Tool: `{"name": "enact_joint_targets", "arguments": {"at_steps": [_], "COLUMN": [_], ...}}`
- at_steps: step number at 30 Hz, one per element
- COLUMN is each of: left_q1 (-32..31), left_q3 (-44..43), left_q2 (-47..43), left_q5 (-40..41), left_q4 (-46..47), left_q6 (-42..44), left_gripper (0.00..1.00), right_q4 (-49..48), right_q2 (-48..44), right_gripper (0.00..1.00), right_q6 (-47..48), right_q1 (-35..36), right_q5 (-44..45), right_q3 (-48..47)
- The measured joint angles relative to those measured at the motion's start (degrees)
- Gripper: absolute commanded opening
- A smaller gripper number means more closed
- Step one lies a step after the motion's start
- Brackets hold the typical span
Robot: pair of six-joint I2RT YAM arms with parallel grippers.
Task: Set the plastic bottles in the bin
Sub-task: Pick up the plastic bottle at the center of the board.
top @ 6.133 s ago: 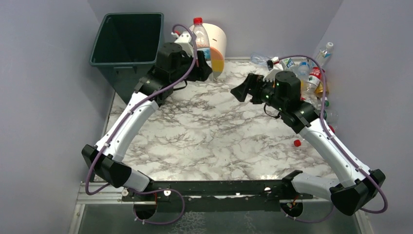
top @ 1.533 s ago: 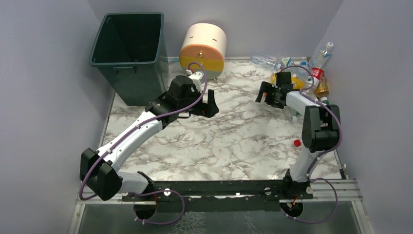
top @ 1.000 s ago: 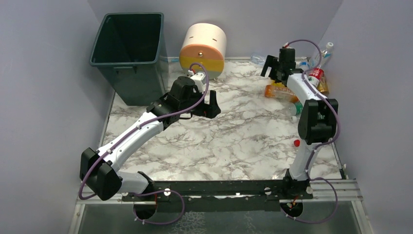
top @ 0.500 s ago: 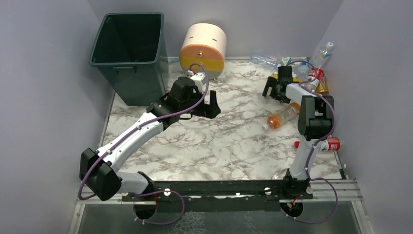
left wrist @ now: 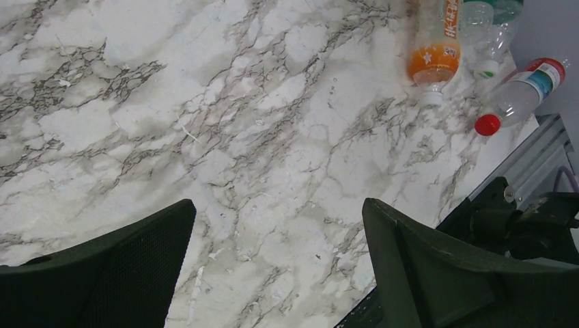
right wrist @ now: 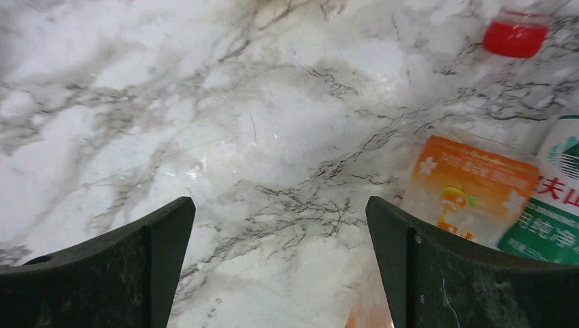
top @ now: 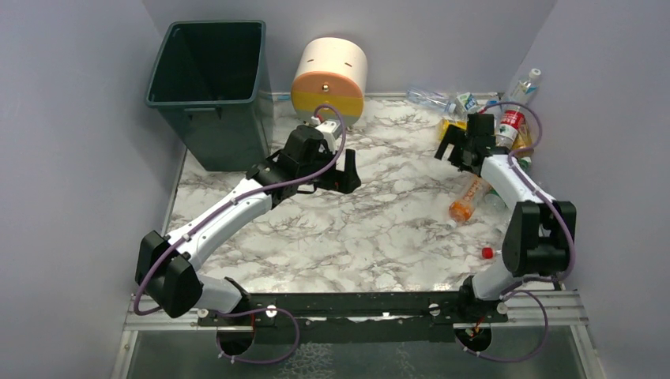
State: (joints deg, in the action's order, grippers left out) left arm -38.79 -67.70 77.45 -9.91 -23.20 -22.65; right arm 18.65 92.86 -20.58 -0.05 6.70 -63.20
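Both arms are empty-handed. The left gripper (top: 348,170) hangs over the middle of the marble table (top: 379,229), fingers spread wide with only bare stone between them in its wrist view. The right gripper (top: 449,148) is just as wide open at the near edge of the pile and has hold of nothing.

The plastic bottles (top: 494,110) are heaped in the far right corner against the wall, well apart from the bin (top: 204,102), which stands in the far left corner. An orange bottle (top: 466,201) lies on its side at the near end of the heap, and a red-capped clear bottle (left wrist: 522,92) lies near it by the table's right edge. From the right wrist, an orange label (right wrist: 471,188) sits just beside the right-hand finger.

The bin's inside is dark from above, so I can't say whether anything is already in it. Going by the heap, most of the job looks undone: no bottle is gripped, and every one in sight needs picking up and carrying across.
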Motion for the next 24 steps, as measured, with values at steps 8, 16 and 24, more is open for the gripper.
{"name": "enact_joint_targets", "arguments": {"at_steps": [8, 16, 24], "left_q1": [-0.9, -1.0, -1.0], "left_q3": [0.0, 0.0, 0.6], "left_q2": [2.3, 2.3, 0.6], "left_q5": [-1.7, -3.8, -4.0], "left_q4": [1.7, 4.3, 5.0], "left_q6": [0.0, 0.0, 0.4], "left_gripper": [0.99, 0.99, 0.99], "right_q4": [12.5, 20.9, 23.1], "right_q2": [-1.8, 1.2, 1.3], "right_gripper": [1.00, 0.99, 0.99], "right_q6": [-8.4, -15.5, -18.7], "right_q1": [0.0, 0.0, -0.2], "right_q5": [6.8, 11.7, 13.6], "right_q3": [-7.6, -3.0, -3.0]}}
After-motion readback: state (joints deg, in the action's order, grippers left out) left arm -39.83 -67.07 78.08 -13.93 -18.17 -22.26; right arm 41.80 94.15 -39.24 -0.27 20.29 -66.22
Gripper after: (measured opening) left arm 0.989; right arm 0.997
